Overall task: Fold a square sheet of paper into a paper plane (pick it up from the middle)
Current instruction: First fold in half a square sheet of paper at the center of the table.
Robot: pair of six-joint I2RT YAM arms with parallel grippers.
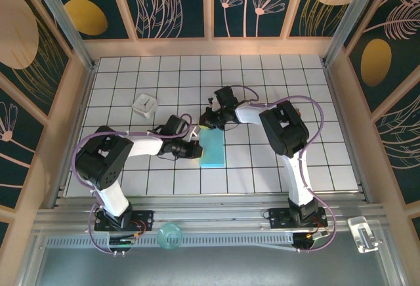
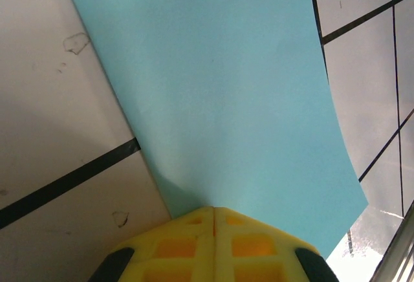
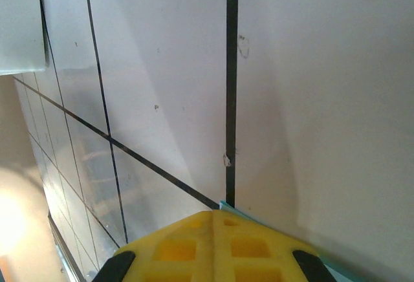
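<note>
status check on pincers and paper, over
Both shut: left pincer and right pincer, tips at the edges of the light-blue paper. Paper lies as a narrow rectangle. The white block sits well apart.

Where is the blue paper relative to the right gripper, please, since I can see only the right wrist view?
Observer: From above, the sheet of paper lies just on the near side of the right gripper, whose tips are at its far edge.
Operator: Thank you. What is the left arm doing?
Observer: The left gripper is shut, with its tips at the paper's left side towards the near end. I cannot tell whether it pinches the paper.
Operator: What shape does the paper have?
Observer: From above it is a rectangle, longer towards the arm bases than across.
</note>
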